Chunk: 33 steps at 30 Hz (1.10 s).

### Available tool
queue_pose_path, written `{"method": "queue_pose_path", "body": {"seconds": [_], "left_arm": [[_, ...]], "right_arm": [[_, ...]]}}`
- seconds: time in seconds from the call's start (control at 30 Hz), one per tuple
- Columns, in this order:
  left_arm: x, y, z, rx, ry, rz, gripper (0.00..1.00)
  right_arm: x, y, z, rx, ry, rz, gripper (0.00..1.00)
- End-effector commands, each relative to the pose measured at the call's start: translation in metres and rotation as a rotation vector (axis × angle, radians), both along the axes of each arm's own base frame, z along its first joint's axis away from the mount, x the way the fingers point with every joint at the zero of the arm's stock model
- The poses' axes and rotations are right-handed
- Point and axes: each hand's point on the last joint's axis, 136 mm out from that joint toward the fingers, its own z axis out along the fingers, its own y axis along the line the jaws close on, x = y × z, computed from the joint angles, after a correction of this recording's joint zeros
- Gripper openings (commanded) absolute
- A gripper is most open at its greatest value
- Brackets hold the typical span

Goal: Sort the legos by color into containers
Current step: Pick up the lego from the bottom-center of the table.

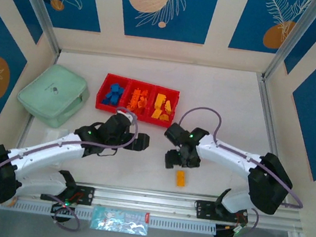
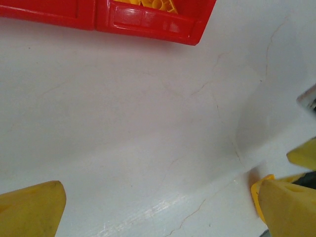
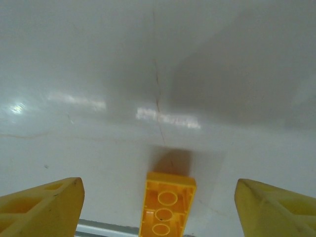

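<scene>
One yellow brick (image 3: 167, 205) between right claw (image 3: 158, 186) tips, untouched.

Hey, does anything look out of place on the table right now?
One brick lies alone on the table, outside the red tray, by the open right gripper. The others sit sorted in the tray.

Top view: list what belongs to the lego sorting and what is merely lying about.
Job in hand: red tray; blue legos; orange legos; yellow legos; loose brick.
Lying about: mint-green case; printed packet.
</scene>
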Motion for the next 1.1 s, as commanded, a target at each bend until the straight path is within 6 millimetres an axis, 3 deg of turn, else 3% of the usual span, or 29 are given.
{"method": "queue_pose_path", "body": {"seconds": [0.0, 0.23, 0.63, 0.77, 0.9, 1.07], "left_arm": [[0.003, -0.001, -0.001, -0.010, -0.010, 0.043, 0.99], [-0.001, -0.001, -0.009, -0.010, 0.009, 0.049, 0.99], [-0.001, 0.000, -0.009, 0.004, 0.001, 0.047, 0.99], [0.001, 0.001, -0.002, 0.011, -0.013, 0.041, 0.99], [0.003, 0.005, 0.009, 0.031, -0.042, 0.037, 0.99], [0.011, 0.025, 0.023, 0.095, -0.080, 0.066, 0.99]], "right_arm": [[-0.019, 0.006, -0.014, 0.000, 0.047, -0.041, 0.81], [-0.033, -0.002, -0.036, -0.066, 0.083, -0.082, 0.77], [-0.025, 0.005, -0.026, -0.028, 0.051, -0.063, 0.42], [-0.011, 0.015, -0.004, 0.015, 0.002, -0.031, 0.34], [0.015, 0.034, 0.030, 0.090, -0.069, 0.009, 0.34], [0.075, 0.059, 0.073, 0.182, -0.169, 0.001, 0.34]]}}
